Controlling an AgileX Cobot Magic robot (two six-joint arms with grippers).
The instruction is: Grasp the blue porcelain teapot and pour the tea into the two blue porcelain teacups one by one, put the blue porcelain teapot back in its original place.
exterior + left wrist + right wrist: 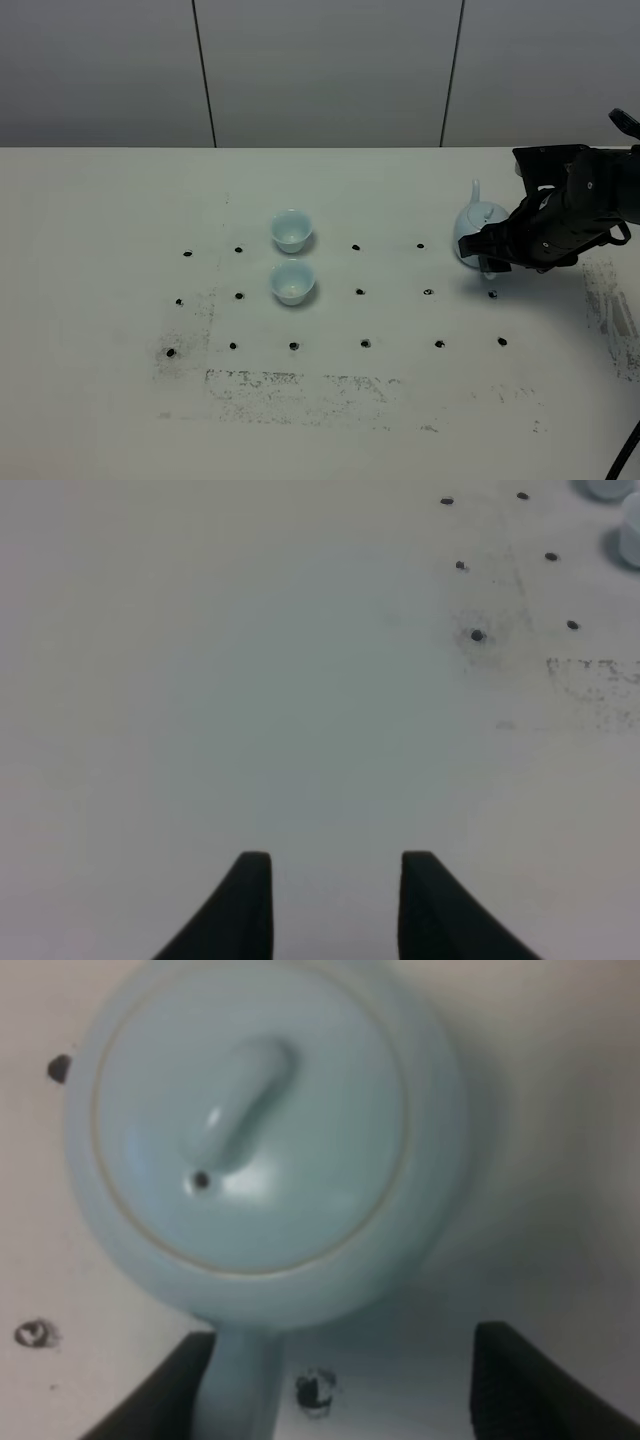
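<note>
The blue porcelain teapot (478, 228) stands on the white table at the right, spout pointing away. In the right wrist view the teapot (260, 1130) fills the frame, lid and knob on top. My right gripper (490, 256) is at the pot's near side. Its jaws (342, 1360) are open and straddle the loop handle (240, 1380), which lies close against one finger. The two blue porcelain teacups (291, 230) (292, 282) stand upright one behind the other at centre-left. My left gripper (335, 865) is open and empty over bare table, out of the exterior view.
The table top (100, 220) carries a grid of small black dots (360, 292) and scuffed grey marks (300, 385) near the front. A grey panelled wall stands behind the table. The cups' edges show in a corner of the left wrist view (630, 535).
</note>
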